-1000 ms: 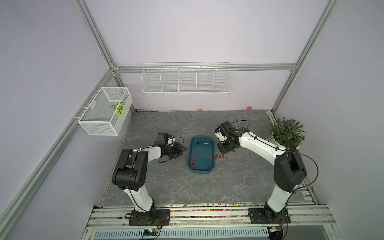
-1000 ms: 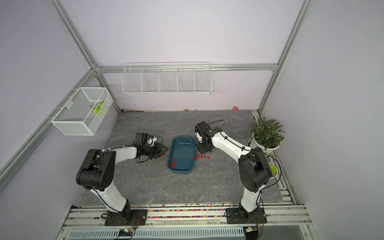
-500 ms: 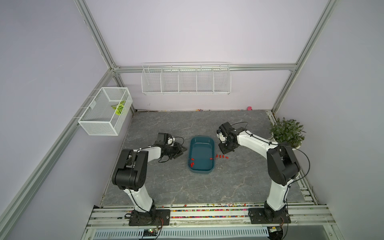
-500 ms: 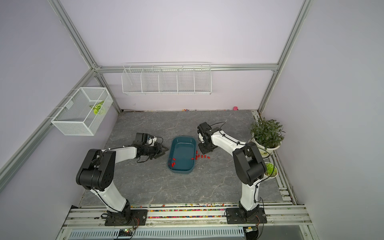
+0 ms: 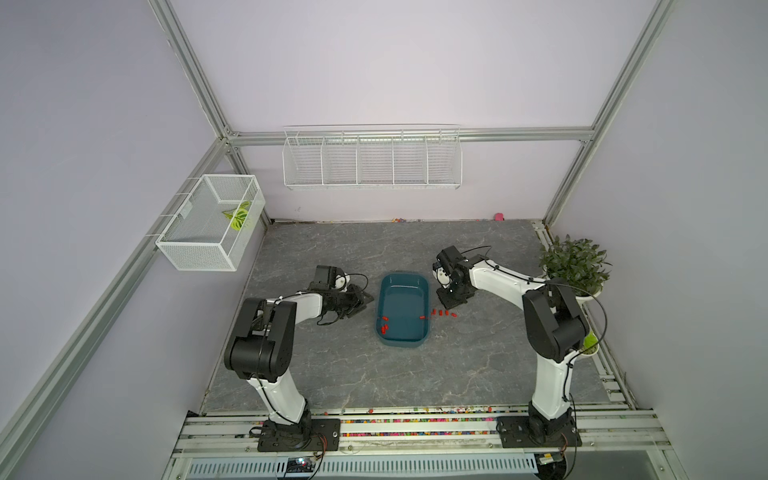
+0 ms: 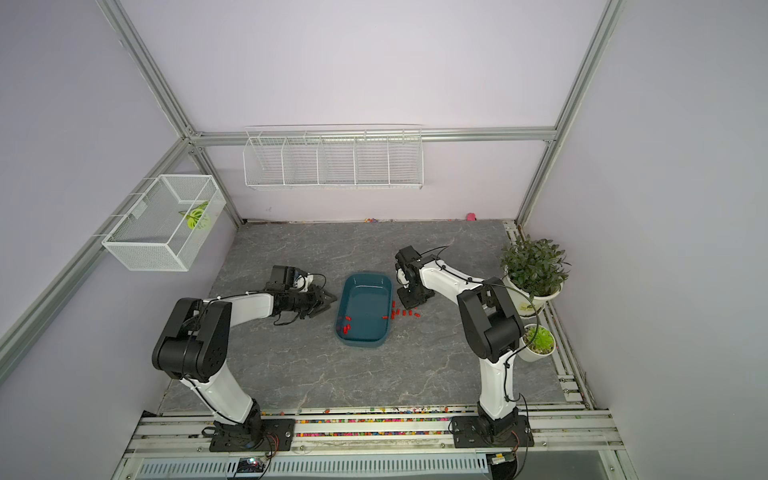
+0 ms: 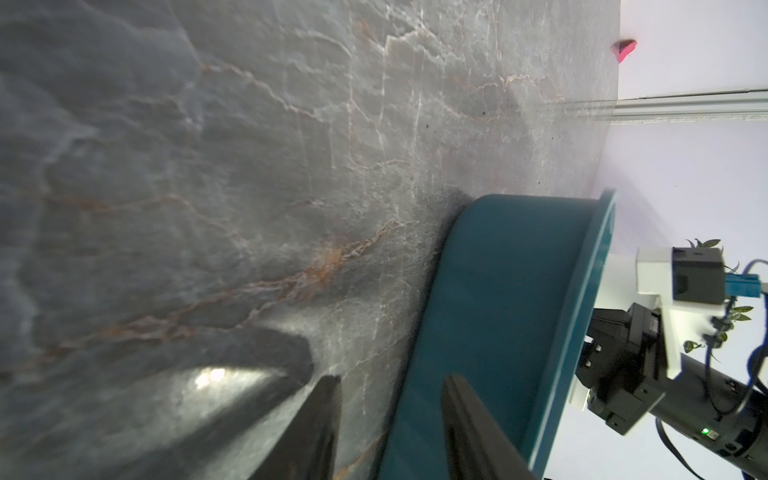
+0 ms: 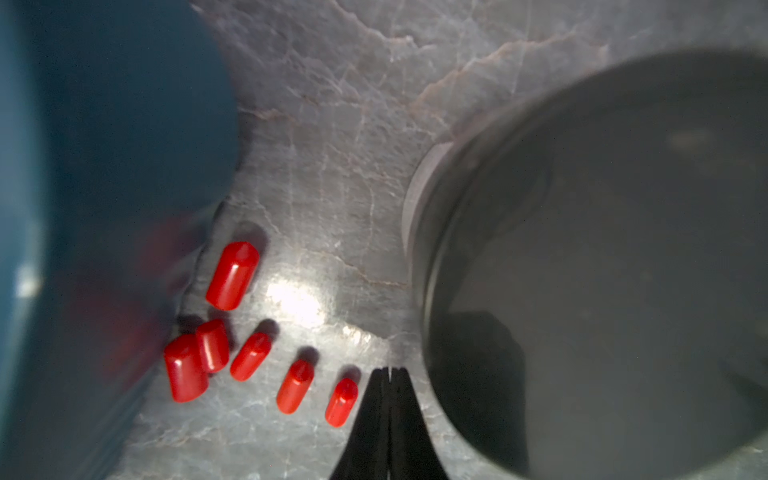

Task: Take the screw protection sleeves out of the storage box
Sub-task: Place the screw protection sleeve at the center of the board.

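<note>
The teal storage box [image 5: 402, 291] [image 6: 365, 291] lies mid-table. Red screw protection sleeves lie inside it near its left wall [image 5: 384, 328] [image 6: 347, 328], and one lies by its right wall [image 5: 422, 318]. Several more sleeves [image 5: 442, 312] [image 6: 405, 312] [image 8: 232, 276] lie on the table just right of the box [image 8: 104, 166]. My right gripper [image 5: 448, 302] [image 8: 388, 370] is shut and empty, its tips on the table beside the nearest sleeve [image 8: 341, 402]. My left gripper [image 5: 365, 299] [image 7: 391, 378] is open and empty, low against the box's outer left wall [image 7: 498, 311].
A dark round object [image 8: 602, 249] sits blurred close beside the right gripper. Potted plants [image 5: 575, 266] [image 6: 534, 266] stand at the right edge. White wire baskets [image 5: 372, 158] [image 5: 212, 222] hang on the walls. Coloured beads [image 5: 415, 420] line the front rail.
The right arm's elbow has shifted sideways toward the box while its gripper stayed beside the sleeves outside the box. The left arm has not moved.
</note>
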Robot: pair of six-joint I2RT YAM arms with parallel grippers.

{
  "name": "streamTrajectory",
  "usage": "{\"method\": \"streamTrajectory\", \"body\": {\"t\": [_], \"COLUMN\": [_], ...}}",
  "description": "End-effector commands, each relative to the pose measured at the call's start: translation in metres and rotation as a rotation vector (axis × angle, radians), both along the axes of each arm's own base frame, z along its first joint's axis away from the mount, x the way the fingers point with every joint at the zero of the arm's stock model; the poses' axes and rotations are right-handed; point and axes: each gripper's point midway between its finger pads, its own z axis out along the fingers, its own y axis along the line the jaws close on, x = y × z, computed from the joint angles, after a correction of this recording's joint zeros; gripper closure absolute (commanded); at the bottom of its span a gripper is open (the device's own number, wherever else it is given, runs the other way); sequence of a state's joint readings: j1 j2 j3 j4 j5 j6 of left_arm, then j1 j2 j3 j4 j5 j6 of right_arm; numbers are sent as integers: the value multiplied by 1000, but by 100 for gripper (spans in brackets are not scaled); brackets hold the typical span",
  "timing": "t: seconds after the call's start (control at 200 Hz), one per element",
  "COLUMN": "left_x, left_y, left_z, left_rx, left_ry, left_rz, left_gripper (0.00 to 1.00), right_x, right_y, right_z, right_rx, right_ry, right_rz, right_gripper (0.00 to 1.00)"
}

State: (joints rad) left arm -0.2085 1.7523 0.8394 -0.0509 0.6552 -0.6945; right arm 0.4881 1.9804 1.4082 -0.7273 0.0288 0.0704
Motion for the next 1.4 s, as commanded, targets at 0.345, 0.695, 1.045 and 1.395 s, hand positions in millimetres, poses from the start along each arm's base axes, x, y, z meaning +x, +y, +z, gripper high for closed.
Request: {"method": "streamTrajectory", "body": {"t": [0.345,0.695,1.045,1.395], "left_x": [3,3,3,10], "left_y": [0,0,0,16], "left_z": [3,3,5,43], "left_rx": [0,1,0,196], "left_ry": [-20,-22,-27,-117], "left_rz": [-14,-12,-12,3], "left_gripper": [54,54,54,54], "right_x": [-1,-2,-3,-6], "right_y": [-1,-1,2,22], "right_z": [-10,-9,16,33], "right_rx": [-4,-3,38,103], "right_ry": [42,45,9,-32], "right_rz": [11,9,-1,14], "right_gripper": [91,83,78,74]}}
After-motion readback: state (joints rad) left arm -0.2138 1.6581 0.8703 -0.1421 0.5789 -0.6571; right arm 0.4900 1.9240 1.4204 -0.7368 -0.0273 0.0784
